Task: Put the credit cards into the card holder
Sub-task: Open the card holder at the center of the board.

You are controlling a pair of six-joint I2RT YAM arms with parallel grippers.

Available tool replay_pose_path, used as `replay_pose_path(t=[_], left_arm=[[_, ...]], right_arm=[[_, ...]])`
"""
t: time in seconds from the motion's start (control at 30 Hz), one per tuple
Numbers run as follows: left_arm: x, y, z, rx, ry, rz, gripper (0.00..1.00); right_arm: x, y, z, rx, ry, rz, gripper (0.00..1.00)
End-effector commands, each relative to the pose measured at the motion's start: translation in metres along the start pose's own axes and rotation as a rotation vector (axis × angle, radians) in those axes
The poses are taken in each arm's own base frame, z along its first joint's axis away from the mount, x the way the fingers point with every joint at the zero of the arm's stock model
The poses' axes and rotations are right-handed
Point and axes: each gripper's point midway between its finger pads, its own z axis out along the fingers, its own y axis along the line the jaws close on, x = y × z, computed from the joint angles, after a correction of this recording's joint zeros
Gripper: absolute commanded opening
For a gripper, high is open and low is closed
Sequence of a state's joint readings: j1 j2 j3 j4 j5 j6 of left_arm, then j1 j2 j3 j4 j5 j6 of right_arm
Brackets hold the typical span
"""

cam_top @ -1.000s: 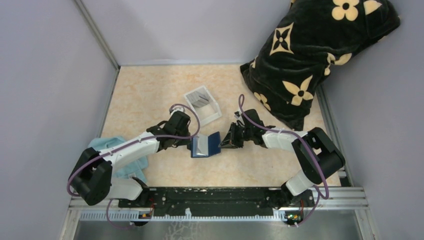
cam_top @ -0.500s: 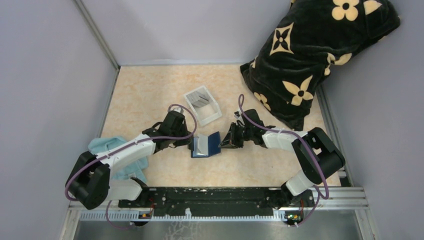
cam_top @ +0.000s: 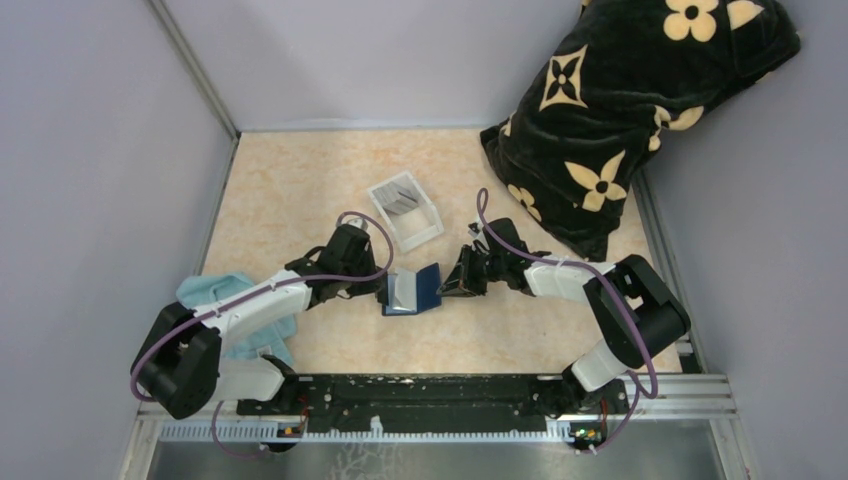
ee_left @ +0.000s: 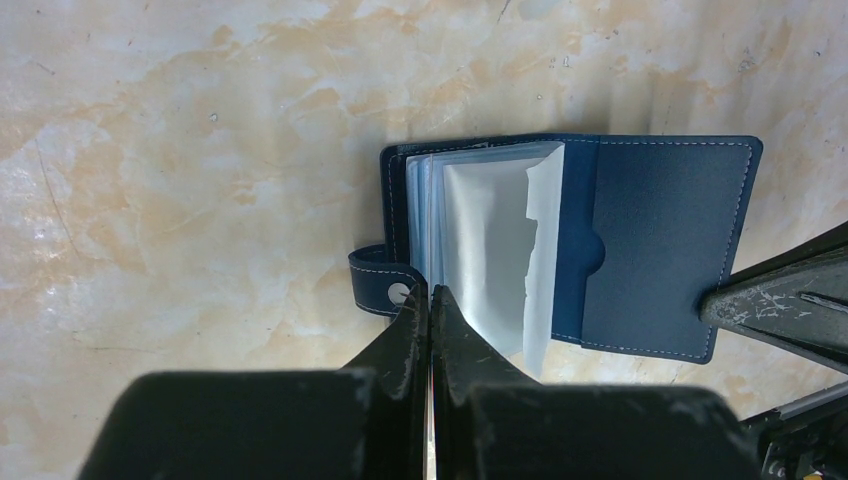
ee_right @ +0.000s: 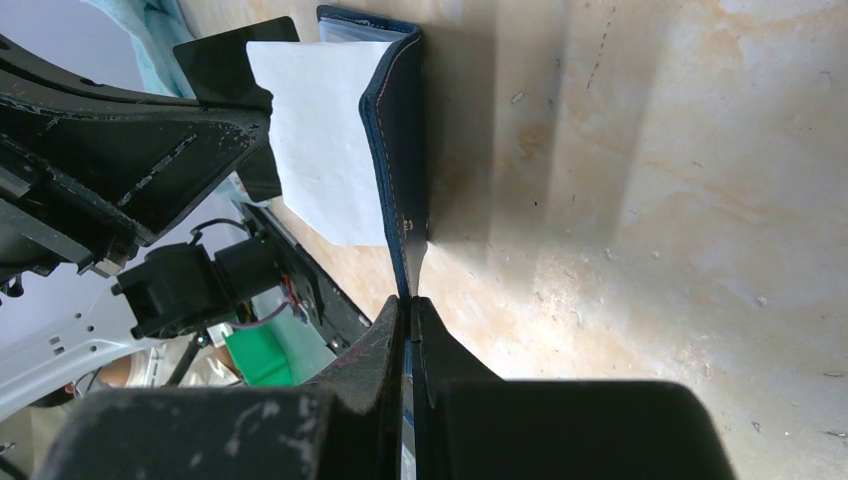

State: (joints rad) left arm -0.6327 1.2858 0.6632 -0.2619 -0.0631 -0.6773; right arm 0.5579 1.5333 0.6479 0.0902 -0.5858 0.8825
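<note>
1. The table (cam_top: 300,180) has a beige, marbled top.
2. The card holder (cam_top: 415,290) lies open on it, between the left pincer (ee_left: 430,298) and the right pincer (ee_right: 410,305) and touching both. The right pincer nips the edge of its right cover.
3. A white tray (cam_top: 427,226) stands near the left pincer, on its far side.
4. A pale blue cloth (cam_top: 215,290) lies well back from the left pincer, beside that arm.
5. A black pillow (cam_top: 620,110) with cream flowers rests well beyond the right pincer, in the far right corner.

No readable text or label shows, even on the card holder (ee_left: 660,250).
</note>
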Motion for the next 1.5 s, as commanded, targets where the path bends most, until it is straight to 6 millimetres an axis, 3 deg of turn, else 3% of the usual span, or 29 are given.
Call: replay_pose_path(t=[0.0, 0.87, 1.47], left_arm=[[-0.005, -0.001, -0.002, 0.003, -0.015, 0.004, 0.0], [0.015, 0.004, 0.007, 0.011, 0.055, -0.002, 0.0], [0.027, 0.006, 0.01, 0.134, 0.051, -0.15, 0.0]], right_arm=[[-0.009, 0.003, -0.001, -0.032, -0.026, -0.03, 0.0], [-0.009, 0.0, 0.0, -0.027, -0.023, -0.024, 0.0], [-0.006, -0.006, -0.001, -0.013, -0.022, -0.021, 0.0]])
